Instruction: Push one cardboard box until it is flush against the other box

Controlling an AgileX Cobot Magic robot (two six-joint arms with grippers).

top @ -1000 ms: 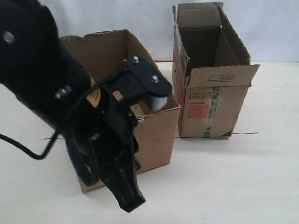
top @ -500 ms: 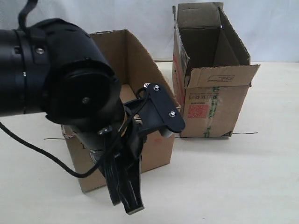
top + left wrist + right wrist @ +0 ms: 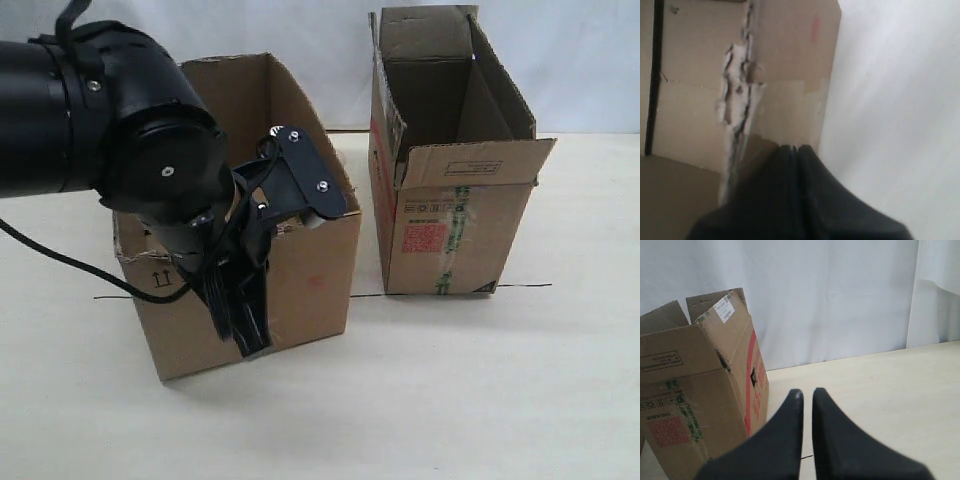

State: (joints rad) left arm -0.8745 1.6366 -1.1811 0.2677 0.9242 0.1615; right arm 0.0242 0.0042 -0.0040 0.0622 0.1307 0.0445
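Because the task calls for a push and not a lift, the left gripper (image 3: 248,338) is presented with its two black fingers pressed together, holding nothing, so that they act as one stiff blade. It hangs fingertips-down at the 6 o'clock wall of the wide plain brown cardboard box (image 3: 305,285) with ragged torn top edges. It bears on that wall.

The taller narrow brown carton (image 3: 450,235), with upright flaps and a red printed label, stands at 3 o'clock of the wide box. A strip of pale table (image 3: 480,400) separates them, so the boxes are not yet flush.

Judgement: travel toward 3 o'clock is required, and force applied at the 6 o'clock wall may turn the box instead.

The right gripper (image 3: 807,391) is closed down to a thin slit and empty. It is held near the tall carton and takes no part.
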